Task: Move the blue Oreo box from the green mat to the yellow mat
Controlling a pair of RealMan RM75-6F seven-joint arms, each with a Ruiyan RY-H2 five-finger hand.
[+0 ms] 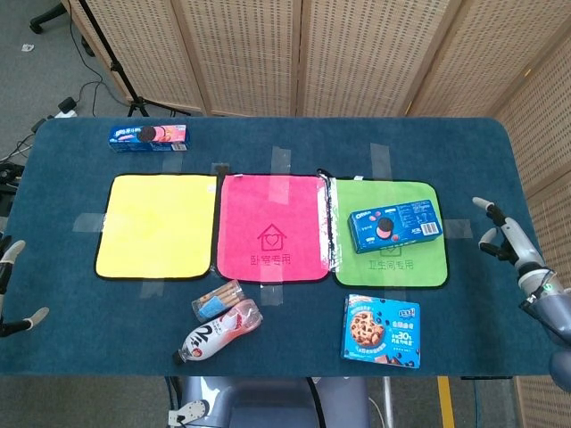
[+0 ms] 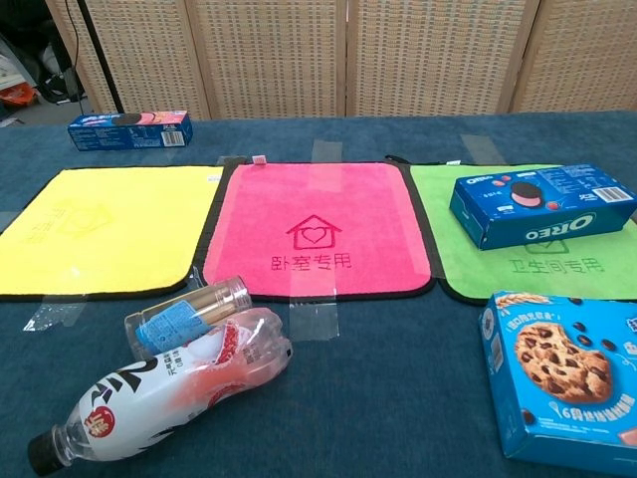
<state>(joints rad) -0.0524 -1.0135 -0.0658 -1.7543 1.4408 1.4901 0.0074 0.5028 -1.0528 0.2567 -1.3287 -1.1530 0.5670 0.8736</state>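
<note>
The blue Oreo box (image 1: pixel 395 225) (image 2: pixel 540 205) lies flat on the green mat (image 1: pixel 391 259) (image 2: pixel 468 269), at the mat's far side. At the left end of the row lies the yellow mat (image 1: pixel 158 226) (image 2: pixel 95 229), bare. My right hand (image 1: pixel 510 243) hovers over the table near its right edge, well to the right of the box, fingers spread and holding nothing. Only fingertips of my left hand (image 1: pixel 11 285) show at the left edge of the head view, apart and empty. The chest view shows neither hand.
A pink mat (image 1: pixel 272 228) separates the two mats. A cookie box (image 1: pixel 381 330) lies in front of the green mat. A plastic bottle (image 1: pixel 219 330) and a small jar (image 1: pixel 217 301) lie near the front edge. Another Oreo box (image 1: pixel 148 135) sits at the far left.
</note>
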